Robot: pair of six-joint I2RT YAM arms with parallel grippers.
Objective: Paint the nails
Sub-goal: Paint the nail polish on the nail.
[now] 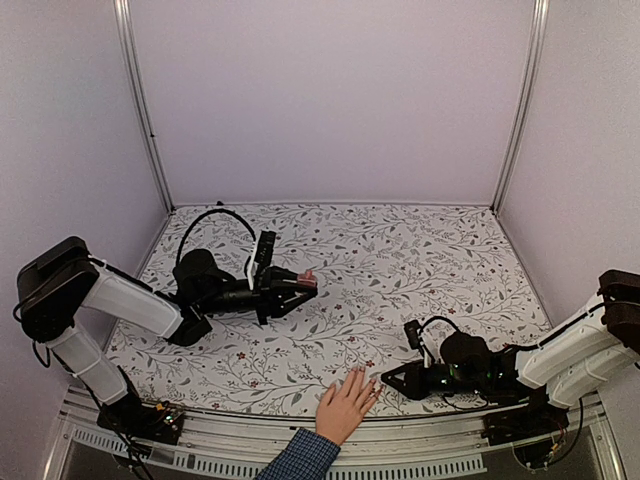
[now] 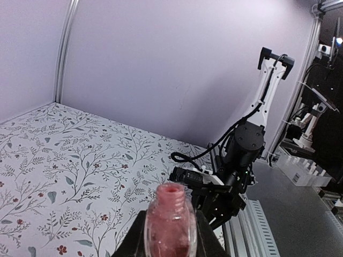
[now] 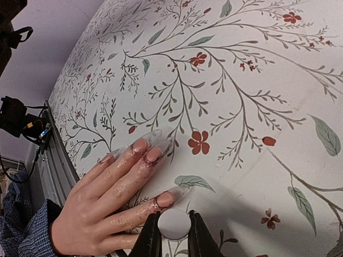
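- Find the hand point(image 1: 347, 404) at the near edge of the table point(image 1: 420, 250). It lies flat, palm down, fingers spread and pointing away from the arm bases. A blue checked cuff point(image 1: 300, 458) covers the wrist.
- Check the nails point(image 3: 154, 155) in the right wrist view. Four are visible at the fingertips, each coated pink. Darker red smears line their edges and run along the skin of the fingers.
- Note the right claw point(image 3: 174, 235), low over the table just to the right of the hand. Its two fingers are pressed together on a round white cap point(image 3: 173, 222).
- The closest nail lies just beside the cap, up and to the left of it. You cannot tell from these views whether anything touches that nail. Whatever hangs beneath the cap is hidden.
- Look farther back and to the left for the left claw point(image 1: 292, 287), well apart from the hand. It is clamped on a small pink bottle point(image 2: 170, 225).
- The bottle's neck is open. Pink liquid shows through the glass. The bottle is held roughly upright.
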